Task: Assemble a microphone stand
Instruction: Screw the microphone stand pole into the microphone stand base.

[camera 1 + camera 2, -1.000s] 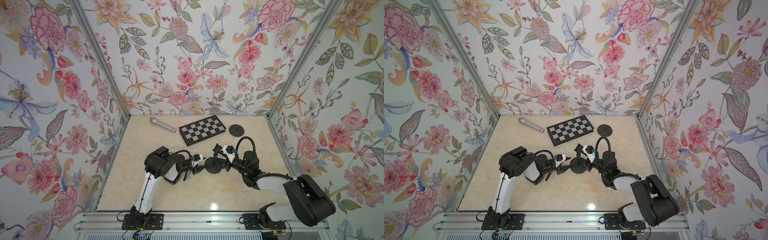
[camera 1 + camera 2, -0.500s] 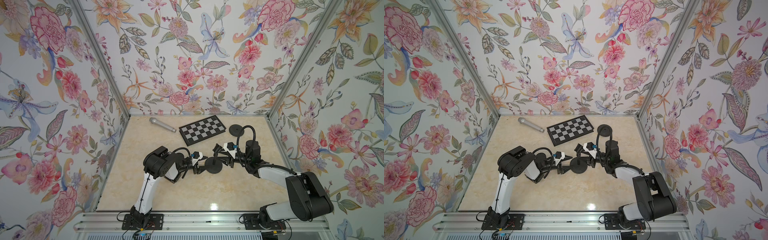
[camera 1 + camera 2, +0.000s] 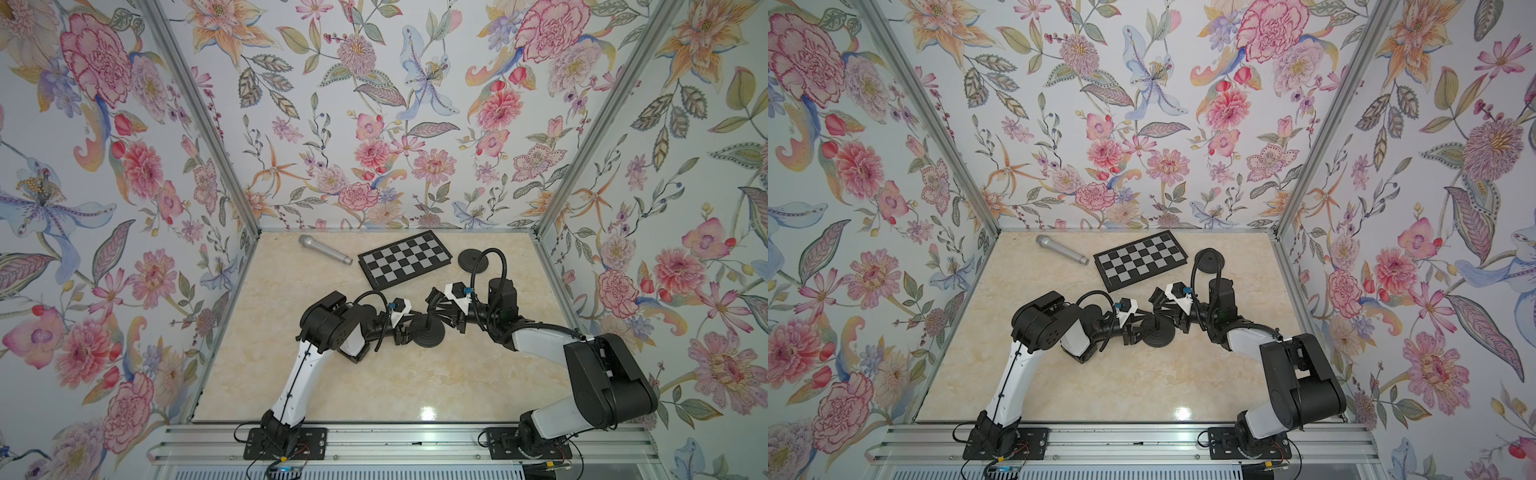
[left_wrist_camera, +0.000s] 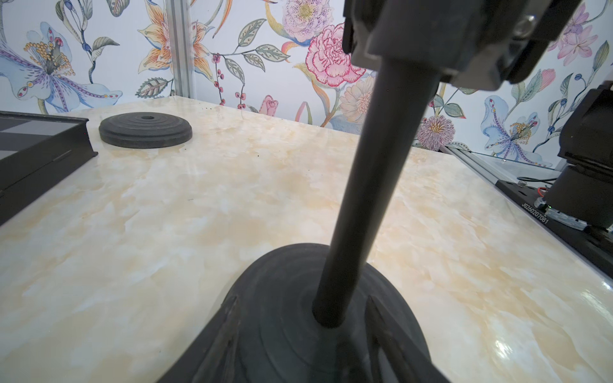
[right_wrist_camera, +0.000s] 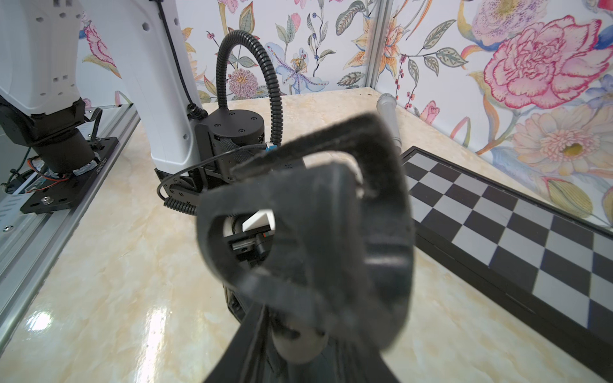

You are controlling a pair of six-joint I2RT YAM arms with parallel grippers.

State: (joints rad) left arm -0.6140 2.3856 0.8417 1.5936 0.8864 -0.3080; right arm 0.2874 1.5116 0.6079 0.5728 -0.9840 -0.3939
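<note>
Mid cream marbled tabletop (image 3: 374, 382): the round black ribbed base (image 3: 428, 334) stands w/ the straight black pole (image 4: 371, 199) rising from its centre. In both top views the pole is seen nearly end-on and mostly covered by the arms, so it's hard to make out there.

The left pincer (image 4: 302, 298) sits low over the base, fingers apart either side of the pole's foot w/ gaps both sides. Only the finger ends show; the rest is cut off by the frame edge. The right pincer (image 3: 434, 311) is part open, closing around the pole's upper end, w/ the pole top hidden inside it.

In the right wrist view a blurred black U-shaped clip (image 5: 331, 215) fills mid-frame, blocking most of the base & pole.

Far side, well apart from the stand:
- second black ribbed disc (image 3: 471, 259), partly behind the right arm's cable
- black-framed chequered board (image 3: 405, 258)
- grey handheld microphone (image 3: 324, 248), lying flat
</note>
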